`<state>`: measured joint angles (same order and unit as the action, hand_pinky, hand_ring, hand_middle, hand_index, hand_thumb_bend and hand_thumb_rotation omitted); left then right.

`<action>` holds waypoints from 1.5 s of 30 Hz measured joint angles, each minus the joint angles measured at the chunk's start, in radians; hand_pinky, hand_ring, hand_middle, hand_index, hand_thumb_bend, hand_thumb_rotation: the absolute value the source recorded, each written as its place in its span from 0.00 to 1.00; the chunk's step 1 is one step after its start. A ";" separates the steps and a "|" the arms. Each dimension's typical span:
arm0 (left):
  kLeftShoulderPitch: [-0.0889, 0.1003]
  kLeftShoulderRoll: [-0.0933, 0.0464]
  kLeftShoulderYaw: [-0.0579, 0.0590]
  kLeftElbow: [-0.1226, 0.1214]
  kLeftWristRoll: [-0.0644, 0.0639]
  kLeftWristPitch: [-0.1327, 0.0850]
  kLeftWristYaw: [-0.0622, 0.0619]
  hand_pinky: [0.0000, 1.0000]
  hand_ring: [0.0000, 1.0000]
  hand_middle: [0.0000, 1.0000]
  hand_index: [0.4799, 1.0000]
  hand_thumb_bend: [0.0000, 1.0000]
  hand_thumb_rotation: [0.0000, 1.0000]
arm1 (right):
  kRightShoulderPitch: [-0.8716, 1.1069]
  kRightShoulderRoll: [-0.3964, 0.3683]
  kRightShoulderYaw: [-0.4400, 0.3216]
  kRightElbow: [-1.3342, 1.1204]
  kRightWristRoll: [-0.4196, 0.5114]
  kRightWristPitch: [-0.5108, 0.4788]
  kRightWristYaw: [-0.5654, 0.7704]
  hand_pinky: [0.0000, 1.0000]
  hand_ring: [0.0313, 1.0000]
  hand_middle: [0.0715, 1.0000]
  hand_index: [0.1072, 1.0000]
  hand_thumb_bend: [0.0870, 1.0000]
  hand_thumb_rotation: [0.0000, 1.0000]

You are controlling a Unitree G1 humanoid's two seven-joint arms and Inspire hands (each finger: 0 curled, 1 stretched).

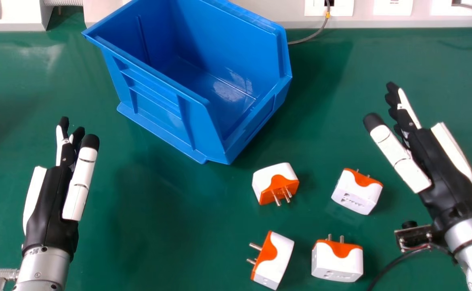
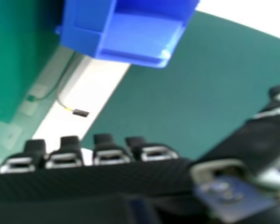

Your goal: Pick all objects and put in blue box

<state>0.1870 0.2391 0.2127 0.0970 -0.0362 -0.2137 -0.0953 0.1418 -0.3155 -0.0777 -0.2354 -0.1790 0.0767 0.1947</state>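
The job looks to be at its very start: four plug adapters lie loose on the green bench (image 1: 159,226), and none is in the blue box (image 1: 159,111). All four are left to pick up and drop in, as far as the head view shows.

The box stands at an angle towards the back of the bench, its low lip turned towards the robot's right. Nearest to it is one adapter (image 1: 275,184), just off its front corner, prongs pointing towards the robot. A second adapter (image 1: 357,192) lies to the right of that one, prongs away from the robot. Nearer the robot, a third adapter (image 1: 272,260) has its prongs aimed left, and beside it a fourth adapter (image 1: 337,260) has its prongs facing the box side of the bench.

The left hand (image 1: 52,198) is over the left of the bench with its fingers straight and nothing in them. The right hand (image 1: 441,169) is to the right of the adapters, fingers stretched out, thumb spread wide from them, and likewise free. Being well apart from the left hand, the adapters probably suit the right one; the exposed prongs could make a grip slip or turn the piece.
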 measured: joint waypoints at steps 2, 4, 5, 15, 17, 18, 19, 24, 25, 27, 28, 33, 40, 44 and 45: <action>0.001 0.000 0.000 0.007 0.000 -0.009 0.004 1.00 1.00 1.00 1.00 0.51 1.00 | 0.002 -0.014 0.003 0.000 -0.025 -0.001 0.000 0.95 1.00 1.00 1.00 0.30 0.71; 0.004 -0.001 0.000 0.012 0.000 -0.018 0.008 0.99 1.00 1.00 1.00 0.51 1.00 | 0.006 -0.031 0.011 0.000 -0.044 -0.003 0.002 0.94 1.00 1.00 1.00 0.33 0.68; 0.005 -0.002 0.000 0.013 0.000 -0.019 0.008 0.99 1.00 1.00 1.00 0.51 1.00 | 0.009 -0.041 0.016 0.000 -0.059 -0.004 0.007 0.94 1.00 1.00 1.00 0.33 0.68; 0.016 -0.015 0.000 0.018 -0.001 -0.025 0.008 0.98 1.00 1.00 1.00 0.49 1.00 | 0.026 -0.120 0.076 -0.013 -0.198 0.016 0.044 0.86 0.98 1.00 0.99 0.53 0.49; 0.022 -0.019 0.000 0.017 0.000 -0.026 0.009 0.98 1.00 1.00 1.00 0.49 1.00 | 0.028 -0.124 0.089 -0.020 -0.231 0.032 0.050 0.85 0.98 1.00 0.99 0.55 0.47; 0.025 -0.020 0.000 0.017 0.000 -0.026 0.009 0.98 1.00 1.00 1.00 0.49 1.00 | 0.028 -0.126 0.095 -0.025 -0.248 0.041 0.053 0.84 0.97 1.00 0.99 0.56 0.46; 0.027 -0.021 0.000 0.017 0.000 -0.026 0.009 0.98 1.00 1.00 1.00 0.49 1.00 | 0.028 -0.130 0.105 -0.032 -0.272 0.052 0.056 0.84 0.97 1.00 0.99 0.57 0.46; 0.034 -0.025 0.000 0.015 0.007 -0.039 0.014 0.98 1.00 1.00 1.00 0.50 1.00 | 0.028 -0.138 0.137 -0.050 -0.351 0.092 0.060 0.84 0.96 1.00 0.98 0.62 0.44; 0.035 -0.025 0.000 0.015 0.008 -0.039 0.015 0.98 1.00 1.00 1.00 0.51 1.00 | 0.028 -0.138 0.143 -0.050 -0.361 0.099 0.060 0.84 0.96 1.00 0.98 0.63 0.44; 0.040 -0.026 0.000 0.010 0.008 -0.040 0.016 0.98 1.00 1.00 1.00 0.51 1.00 | 0.028 -0.139 0.156 -0.050 -0.388 0.114 0.060 0.84 0.96 1.00 0.97 0.63 0.43; 0.045 -0.026 0.000 0.005 0.009 -0.040 0.017 0.98 1.00 1.00 1.00 0.51 1.00 | 0.028 -0.140 0.163 -0.050 -0.403 0.121 0.060 0.84 0.96 0.99 0.97 0.63 0.43; 0.051 -0.030 0.000 -0.002 0.016 -0.047 0.026 0.99 1.00 1.00 1.00 0.52 1.00 | 0.004 -0.157 0.201 -0.038 -0.474 0.164 0.078 0.83 0.95 0.99 0.96 0.64 0.41; 0.053 -0.038 -0.002 -0.004 0.016 -0.048 0.027 1.00 1.00 1.00 1.00 0.54 1.00 | -0.068 -0.181 0.249 -0.002 -0.580 0.245 0.131 0.83 0.94 0.98 0.95 0.66 0.43; 0.052 -0.045 -0.004 -0.009 0.016 -0.050 0.028 1.00 1.00 1.00 1.00 0.54 1.00 | -0.137 -0.181 0.292 0.037 -0.649 0.323 0.183 0.83 0.94 0.98 0.95 0.65 0.45; 0.053 -0.046 -0.005 -0.009 0.016 -0.051 0.028 1.00 1.00 1.00 1.00 0.54 1.00 | -0.147 -0.182 0.299 0.042 -0.659 0.333 0.187 0.83 0.94 0.98 0.94 0.65 0.45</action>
<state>0.2399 0.1934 0.2078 0.0875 -0.0199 -0.2644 -0.0675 -0.0048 -0.4970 0.2218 -0.1933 -0.8384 0.4097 0.3820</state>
